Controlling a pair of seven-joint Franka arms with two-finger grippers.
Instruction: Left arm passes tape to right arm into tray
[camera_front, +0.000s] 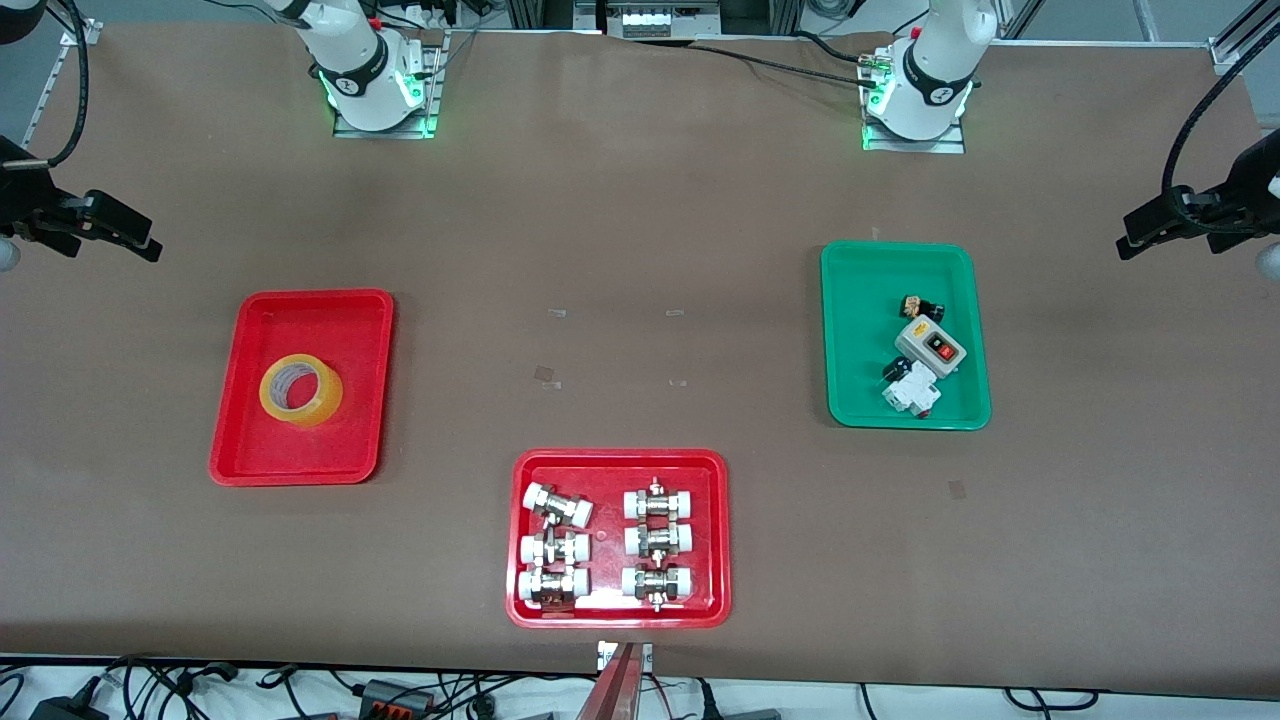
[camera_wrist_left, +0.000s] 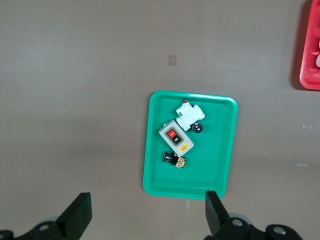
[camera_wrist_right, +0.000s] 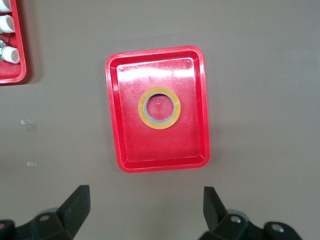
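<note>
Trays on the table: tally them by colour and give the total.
Red: 2, one holding the tape, its rim at, and one holding metal fittings, its rim at.
Green: 1, the green tray.
Total: 3.

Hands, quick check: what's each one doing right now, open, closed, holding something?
Left hand: open, empty, over the green tray.
Right hand: open, empty, over the red tray; the tape lies in that tray.
</note>
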